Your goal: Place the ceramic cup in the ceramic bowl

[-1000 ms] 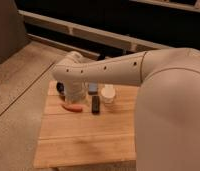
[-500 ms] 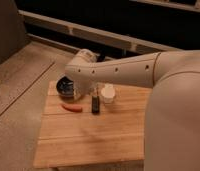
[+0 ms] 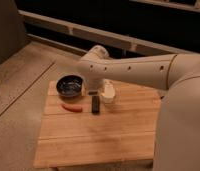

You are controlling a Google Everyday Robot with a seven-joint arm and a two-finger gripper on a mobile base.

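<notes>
The ceramic cup [image 3: 108, 92], small and cream-white, stands upright near the far edge of the wooden table [image 3: 93, 142]. The ceramic bowl [image 3: 70, 85], dark with pale speckles inside, sits to the cup's left at the far left corner and holds nothing. My white arm [image 3: 138, 70] reaches in from the right above the table's far edge. My gripper [image 3: 101, 85] hangs below the arm's end, between the bowl and the cup and close to the cup. It is mostly hidden by the arm.
A black rectangular bar [image 3: 95, 104] lies in front of the cup. A small dark block [image 3: 92, 93] sits between bowl and cup. A red-orange elongated item [image 3: 72, 107] lies in front of the bowl. A concrete floor surrounds the table, with a dark wall and rail behind.
The arm's end has swung right and back, from over the bowl toward the cup. The bowl, covered a second ago, now shows all but its right edge. The objects on the table have not moved.
</notes>
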